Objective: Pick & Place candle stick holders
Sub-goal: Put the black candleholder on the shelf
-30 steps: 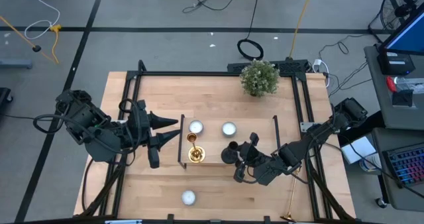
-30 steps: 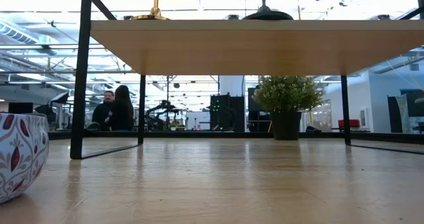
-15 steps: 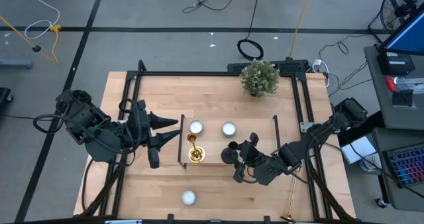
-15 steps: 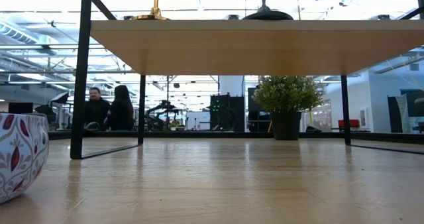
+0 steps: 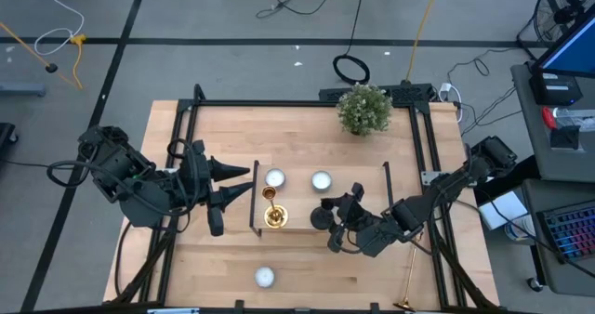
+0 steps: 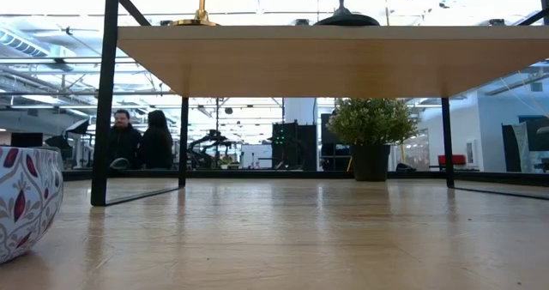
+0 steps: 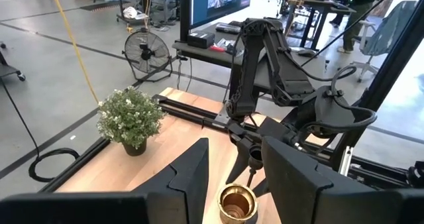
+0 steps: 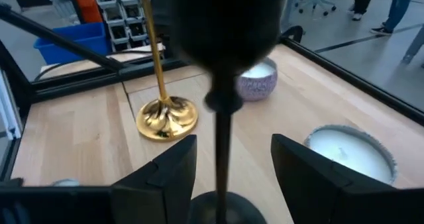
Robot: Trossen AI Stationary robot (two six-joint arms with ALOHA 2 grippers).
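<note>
Seen from above, a long wooden stand (image 5: 321, 223) with a black frame lies near the table's centre. On it stand 2 of the task's objects. The gold candlestick (image 5: 271, 208) is slim and shiny, with a round flared base and a small cup top; it stands upright at the stand's 9 o'clock end. The black candlestick (image 5: 323, 212) has a thin dark stem rising from a round base to a dark cup; it stands upright at about 3 o'clock of the gold one, apart from it. A second gold candlestick (image 5: 407, 286) stands on the table near its edge at about 5 o'clock (its base at the picture's bottom margin).

The right gripper (image 5: 335, 224) sits just beside the black candlestick, at its 4 o'clock. In the right wrist view its 2 fingers (image 8: 169, 171) stand apart, 1 on each side of the black stem (image 8: 220, 144), with a visible gap between each finger and the stem.

The left gripper (image 5: 240, 182) hovers at 9 o'clock of the gold candlestick, its fingers (image 7: 192, 174) partly open, holding nothing.

Three white candles (image 5: 274, 177) and a potted plant (image 5: 363, 109) also occupy the table (image 5: 307, 133).
</note>
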